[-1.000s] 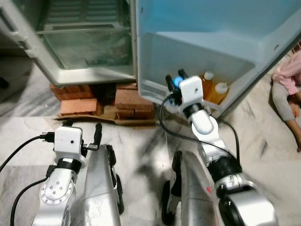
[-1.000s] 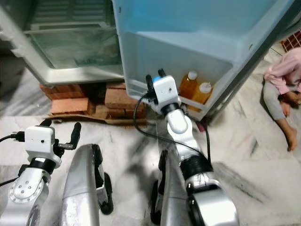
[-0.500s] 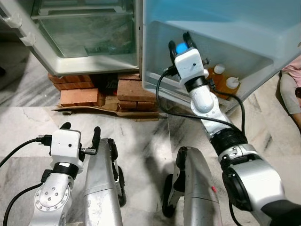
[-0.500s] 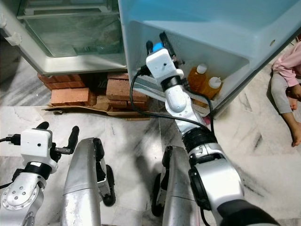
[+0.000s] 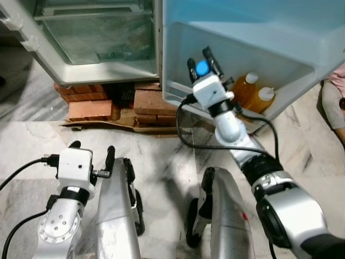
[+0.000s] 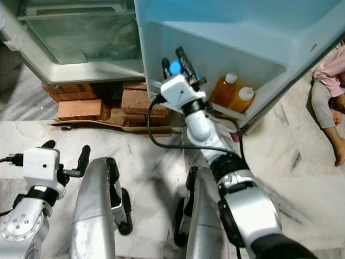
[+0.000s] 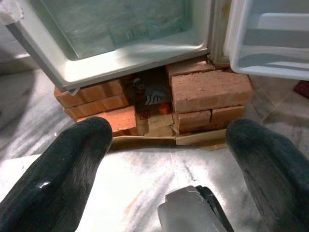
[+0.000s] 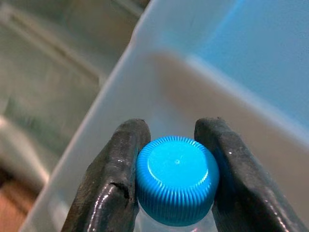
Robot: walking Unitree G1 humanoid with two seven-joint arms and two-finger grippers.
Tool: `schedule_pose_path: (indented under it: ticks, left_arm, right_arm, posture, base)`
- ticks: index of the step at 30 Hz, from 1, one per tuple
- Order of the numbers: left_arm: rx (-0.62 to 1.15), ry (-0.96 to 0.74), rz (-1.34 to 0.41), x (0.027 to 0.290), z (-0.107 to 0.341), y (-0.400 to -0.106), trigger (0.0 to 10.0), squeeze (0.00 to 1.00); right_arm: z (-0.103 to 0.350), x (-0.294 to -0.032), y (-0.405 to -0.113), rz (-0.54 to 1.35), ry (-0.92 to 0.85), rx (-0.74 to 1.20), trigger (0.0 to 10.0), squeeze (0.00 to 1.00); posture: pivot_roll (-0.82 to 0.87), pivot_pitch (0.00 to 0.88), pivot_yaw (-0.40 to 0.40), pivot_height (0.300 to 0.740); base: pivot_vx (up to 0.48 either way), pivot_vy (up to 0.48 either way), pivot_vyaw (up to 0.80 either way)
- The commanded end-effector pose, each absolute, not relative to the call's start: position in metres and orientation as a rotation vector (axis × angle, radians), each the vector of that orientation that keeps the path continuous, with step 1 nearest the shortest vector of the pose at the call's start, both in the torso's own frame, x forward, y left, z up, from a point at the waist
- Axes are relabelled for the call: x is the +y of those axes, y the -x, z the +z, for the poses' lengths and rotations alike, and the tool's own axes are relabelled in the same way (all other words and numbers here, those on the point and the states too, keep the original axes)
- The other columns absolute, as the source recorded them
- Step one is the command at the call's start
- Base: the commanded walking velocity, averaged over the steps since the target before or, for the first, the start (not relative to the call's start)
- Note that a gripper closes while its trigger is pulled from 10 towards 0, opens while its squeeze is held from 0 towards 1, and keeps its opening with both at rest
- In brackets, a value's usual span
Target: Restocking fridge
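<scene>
The right pincer [image 5: 200, 58] was clamped on the blue cap [image 8: 176, 178] of a clear bottle [image 8: 174, 223], its two fingers [image 8: 108, 183] pressing the cap's ribbed sides, and it stood at upper centre of the left eye view, just at the door shelf [image 5: 178, 100] of the open fridge door [image 5: 253, 32]. The bottle's body hung hidden below the wrist, so how far it sat inside the shelf could not be told. The grip was only on the cap, and I judged that a swinging or heavy bottle could twist or slip free between the fingers, or knock against the shelf's front wall on the way down. Just to the right in the same shelf stood two orange bottles [image 5: 252, 93] with white caps; a careless lowering could shove or topple them. The cable [image 5: 186, 135] looping off the wrist hung near the shelf edge and might snag. The left pincer [image 5: 91, 156] hung idle at lower left with its fingers apart, over the marble floor [image 5: 161, 156] before the bricks [image 5: 153, 105] under the fridge. A person [image 5: 334, 97] sat at the right edge, near enough to matter if the door moved.
</scene>
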State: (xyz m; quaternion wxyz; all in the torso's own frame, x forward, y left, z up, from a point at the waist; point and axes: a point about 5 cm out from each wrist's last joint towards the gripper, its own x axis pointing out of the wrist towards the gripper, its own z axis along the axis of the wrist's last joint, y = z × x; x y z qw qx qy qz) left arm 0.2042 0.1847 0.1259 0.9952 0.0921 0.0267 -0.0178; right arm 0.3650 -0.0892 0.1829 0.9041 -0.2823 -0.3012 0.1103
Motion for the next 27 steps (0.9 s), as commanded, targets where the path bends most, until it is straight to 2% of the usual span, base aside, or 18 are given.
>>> schedule_pose_path:
  ticks: [1, 10, 18, 27]
  left_arm:
    - [0.072, -0.191, -0.049, 0.183, 0.125, -0.198, 10.0, 0.0]
    - [0.087, -0.193, -0.043, 0.184, 0.125, -0.192, 10.0, 0.0]
    - [0.096, -0.191, -0.049, 0.182, 0.123, -0.193, 10.0, 0.0]
    - [0.103, -0.189, -0.044, 0.182, 0.121, -0.194, 10.0, 0.0]
  right_arm:
    - [0.155, -0.086, -0.359, 0.247, 0.611, -0.532, 10.0, 0.0]
    - [0.127, -0.077, -0.353, 0.243, 0.588, -0.401, 10.0, 0.0]
    - [0.119, -0.099, -0.364, 0.139, 0.56, -0.235, 10.0, 0.0]
    - [0.138, -0.119, -0.378, 0.035, 0.641, -0.232, 10.0, 0.0]
  posture:
    - [0.3, 0.389, -0.036, 0.542]
    - [0.3, 0.409, -0.034, 0.542]
    - [0.3, 0.412, -0.035, 0.542]
    - [0.3, 0.4, -0.044, 0.542]
  base:
    - [0.0, 0.0, 0.0]
    - [0.0, 0.0, 0.0]
    - [0.0, 0.0, 0.0]
    - [0.0, 0.0, 0.0]
